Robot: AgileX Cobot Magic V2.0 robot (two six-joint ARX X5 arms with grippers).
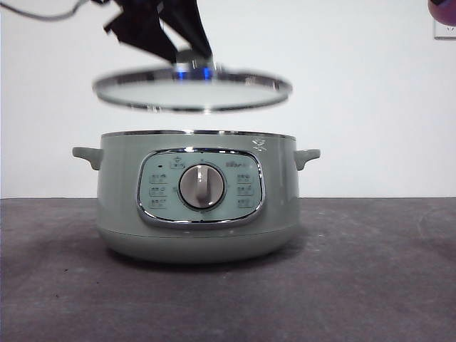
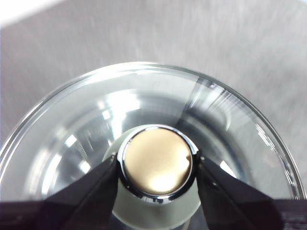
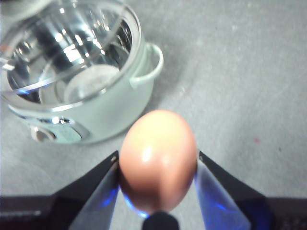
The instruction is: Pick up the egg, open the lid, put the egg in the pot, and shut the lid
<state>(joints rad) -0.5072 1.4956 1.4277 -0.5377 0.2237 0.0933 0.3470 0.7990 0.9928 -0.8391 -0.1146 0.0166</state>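
Observation:
The sage-green pot [image 1: 199, 199] stands in the middle of the table with its mouth uncovered. The glass lid [image 1: 192, 91] hangs a little above the pot, tilted slightly, held by its knob [image 2: 158, 165]. My left gripper [image 2: 157, 175] is shut on that knob, coming down from the top of the front view. In the right wrist view my right gripper [image 3: 157, 179] is shut on the reddish-brown egg [image 3: 158, 160], off to the side of the pot [image 3: 86, 72] and above the table. The front view shows only part of the egg and a dark sliver of the right gripper [image 1: 442, 8] at the top right corner.
Grey tabletop [image 1: 370, 285] stretches in front of and around the pot. A white wall [image 1: 370, 107] stands behind it. The pot's control panel and silver dial [image 1: 201, 187] face the front camera.

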